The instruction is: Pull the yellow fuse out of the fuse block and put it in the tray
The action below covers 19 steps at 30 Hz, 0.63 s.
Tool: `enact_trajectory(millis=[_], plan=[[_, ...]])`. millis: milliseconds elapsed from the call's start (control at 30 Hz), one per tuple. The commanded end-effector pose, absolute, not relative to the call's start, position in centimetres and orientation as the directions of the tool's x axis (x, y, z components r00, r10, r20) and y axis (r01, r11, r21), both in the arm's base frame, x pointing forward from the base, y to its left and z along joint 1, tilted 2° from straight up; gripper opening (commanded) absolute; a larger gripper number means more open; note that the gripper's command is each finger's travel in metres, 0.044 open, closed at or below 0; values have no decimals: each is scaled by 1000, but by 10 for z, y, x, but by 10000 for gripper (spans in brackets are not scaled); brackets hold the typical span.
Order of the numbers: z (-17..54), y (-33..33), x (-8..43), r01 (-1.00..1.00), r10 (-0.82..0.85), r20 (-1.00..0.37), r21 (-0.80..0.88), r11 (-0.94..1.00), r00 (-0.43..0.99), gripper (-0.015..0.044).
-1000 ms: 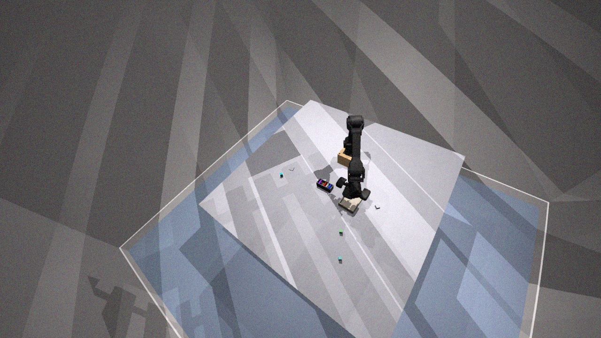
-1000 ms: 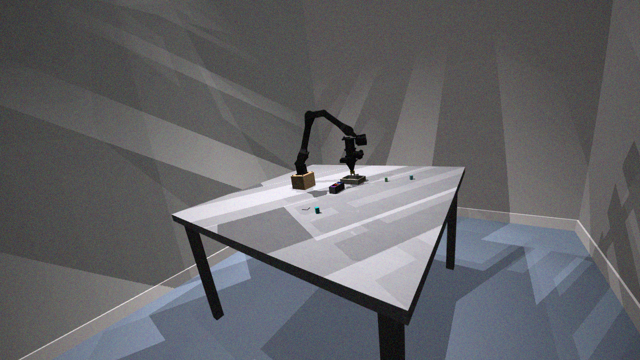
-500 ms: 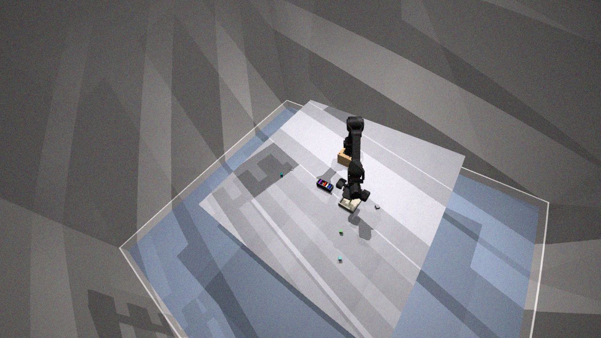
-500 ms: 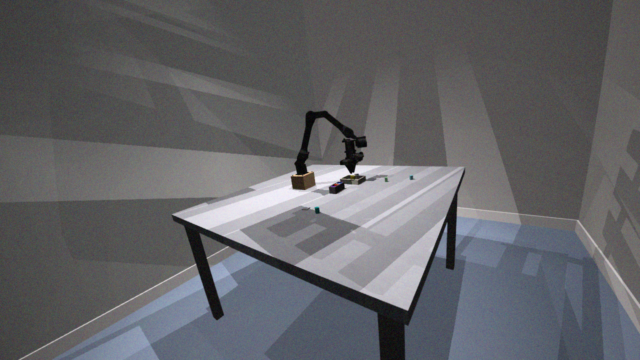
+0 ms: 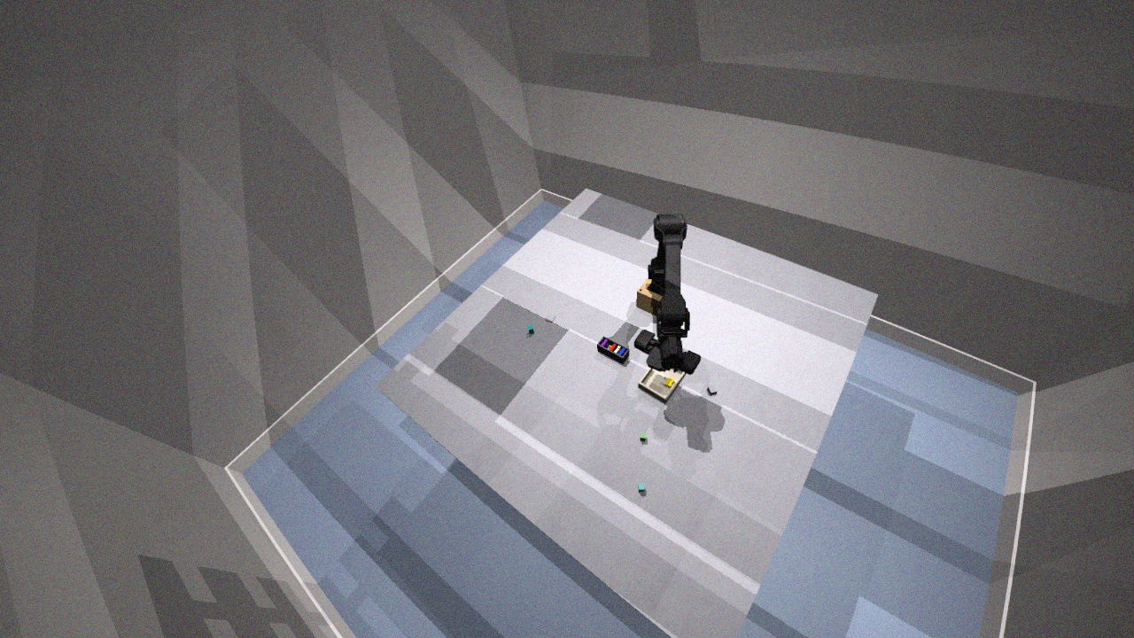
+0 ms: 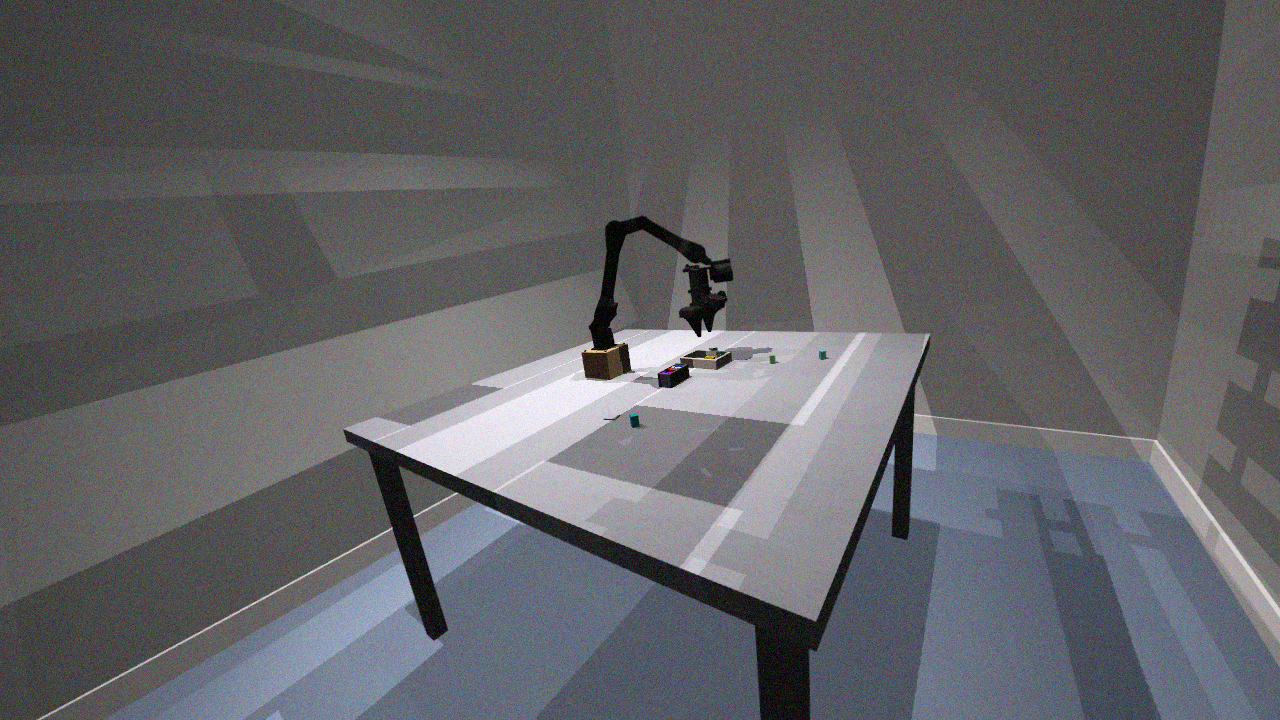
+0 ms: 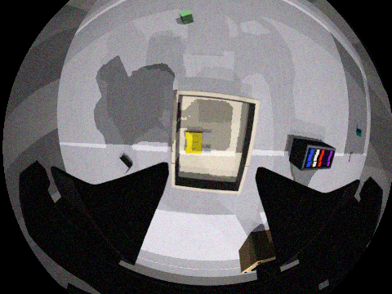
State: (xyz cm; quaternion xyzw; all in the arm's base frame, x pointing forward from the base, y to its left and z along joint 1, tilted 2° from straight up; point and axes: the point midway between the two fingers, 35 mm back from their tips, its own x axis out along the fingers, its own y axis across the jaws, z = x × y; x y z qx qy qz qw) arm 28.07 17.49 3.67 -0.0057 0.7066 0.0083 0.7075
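Note:
The yellow fuse (image 5: pixel 669 382) (image 6: pixel 710 357) (image 7: pixel 193 142) lies on its side on the floor of the cream tray (image 5: pixel 649 392) (image 6: pixel 718 363) (image 7: pixel 174 143), nearer the left wall in the wrist view. My gripper (image 6: pixel 704 332) (image 7: pixel 213 171) is open and empty above the tray, its fingers wide apart and clear of the fuse. In the top view the arm hides the fingertips. The black fuse block (image 5: pixel 612 354) (image 6: pixel 673 377) (image 7: pixel 300 149) stands apart from the tray, right of it in the wrist view. It holds blue, white, red and purple fuses, with a gap between red and purple.
A green block (image 5: pixel 642 438) (image 6: pixel 772 359) (image 7: pixel 186 17) and a teal one (image 5: pixel 641 487) (image 6: pixel 822 354) lie beyond the tray. Another teal block (image 5: pixel 531 330) (image 6: pixel 633 420) lies beyond the fuse block, by a thin piece (image 5: pixel 550 319). A dark piece (image 5: pixel 711 390) (image 7: pixel 126 162) lies beside the tray.

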Motion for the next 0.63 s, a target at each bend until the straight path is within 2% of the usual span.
enact_trajectory(millis=[0, 600], plan=[[36, 174, 278, -15, 1, -1000, 1, 1000, -12, 330], [36, 174, 279, -20, -2, -1000, -2, 1000, -9, 330]])
